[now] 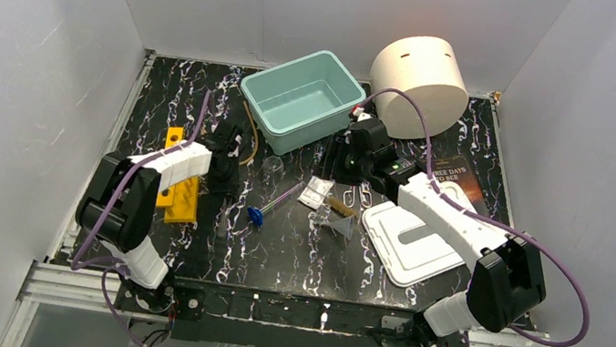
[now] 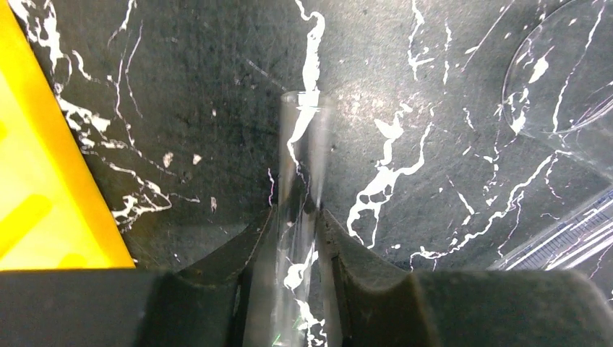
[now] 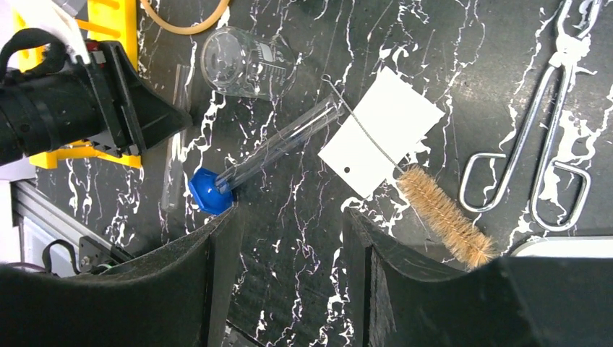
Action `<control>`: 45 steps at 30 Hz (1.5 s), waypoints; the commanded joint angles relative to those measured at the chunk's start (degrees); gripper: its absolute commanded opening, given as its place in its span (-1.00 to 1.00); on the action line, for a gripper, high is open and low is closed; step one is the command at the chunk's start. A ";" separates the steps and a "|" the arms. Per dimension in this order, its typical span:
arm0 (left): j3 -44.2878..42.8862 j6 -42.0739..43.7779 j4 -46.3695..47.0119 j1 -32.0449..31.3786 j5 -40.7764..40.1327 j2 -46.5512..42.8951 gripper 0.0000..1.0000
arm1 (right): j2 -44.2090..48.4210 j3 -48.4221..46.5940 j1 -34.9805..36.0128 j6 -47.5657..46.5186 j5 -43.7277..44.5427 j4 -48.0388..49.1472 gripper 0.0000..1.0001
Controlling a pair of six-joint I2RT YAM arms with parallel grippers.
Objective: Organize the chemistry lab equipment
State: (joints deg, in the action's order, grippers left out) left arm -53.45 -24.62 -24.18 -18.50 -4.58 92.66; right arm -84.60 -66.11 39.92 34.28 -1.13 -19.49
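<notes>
My left gripper (image 2: 298, 217) is pinched narrow on a plain clear glass tube (image 2: 303, 130) lying on the black marbled table (image 2: 434, 87), left of centre, beside the yellow plastic rack (image 2: 43, 181). My right gripper (image 3: 289, 231) hangs part open and empty, near the blue-capped clear tube (image 3: 278, 144).

1 plain tube (image 2: 300, 144), 1 blue-capped tube (image 3: 275, 148), 1 beaker (image 3: 242, 63), 1 brush (image 3: 444, 217), 1 tongs (image 3: 571, 49), 1 funnel (image 1: 338, 226), 1 bin (image 1: 315, 133), 1 rack (image 1: 181, 196), 1 lid (image 1: 395, 242).
</notes>
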 commanded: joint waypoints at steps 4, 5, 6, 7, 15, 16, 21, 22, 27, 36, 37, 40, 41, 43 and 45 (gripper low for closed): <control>-1.90 3.15 -1.16 0.18 -1.13 4.49 -0.49 | 0.21 -1.41 0.37 -0.67 -2.27 4.48 0.23; -2.03 3.41 -1.40 0.17 -0.82 5.33 -0.44 | 0.00 -1.59 0.39 -0.70 -2.56 4.58 0.23; -2.08 3.70 -1.52 0.16 -0.74 5.98 -0.44 | -0.22 -1.78 0.35 -0.71 -2.91 4.61 0.23; -2.03 3.78 -1.65 0.16 -0.85 6.47 -0.45 | -0.36 -1.87 0.38 -0.71 -3.11 4.67 0.23; -2.72 2.74 -2.15 0.19 -2.43 3.13 -0.75 | -0.20 -1.07 0.39 -1.27 -3.94 5.40 0.24; -3.04 2.41 -2.64 0.14 -2.57 1.91 -0.76 | -0.17 -0.79 0.42 -1.43 -4.50 5.79 0.25; -4.27 -0.36 -4.23 0.20 -2.16 -4.48 -0.78 | 0.65 2.53 0.42 0.77 -7.87 10.03 0.36; -4.60 -1.52 -4.59 0.24 -1.77 -5.44 -0.79 | 0.67 3.21 0.36 1.53 -8.75 11.25 0.36; -5.86 -6.48 -6.39 0.23 1.78 -9.45 -0.79 | -1.92 2.25 1.01 3.70 -14.84 13.97 0.36; -11.81 -13.46 -9.91 0.41 8.86 -15.25 -0.78 | -6.74 -2.28 5.76 1.65 -21.55 21.18 0.47; -12.40 -13.82 -10.17 0.41 9.28 -15.43 -0.78 | -7.11 -2.68 6.15 1.66 -22.19 21.73 0.51; -14.27 -15.16 -11.04 0.40 11.10 -15.72 -0.78 | -8.16 -3.41 6.61 1.81 -23.86 23.46 0.58; -14.60 -15.75 -10.91 0.40 11.83 -15.83 -0.78 | -8.59 -3.61 6.65 2.02 -24.35 23.97 0.59; -15.32 -16.75 -10.77 0.40 13.19 -15.81 -0.79 | -9.63 -4.20 6.83 2.63 -25.66 24.55 0.59; -15.60 -17.79 -9.99 0.45 15.01 -15.60 -0.80 | -10.65 -4.59 7.13 3.11 -26.93 25.16 0.59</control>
State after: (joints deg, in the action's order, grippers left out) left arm -66.92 -39.42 -33.08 -18.48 5.50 78.67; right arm -93.69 -67.44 46.74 37.21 -24.10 0.54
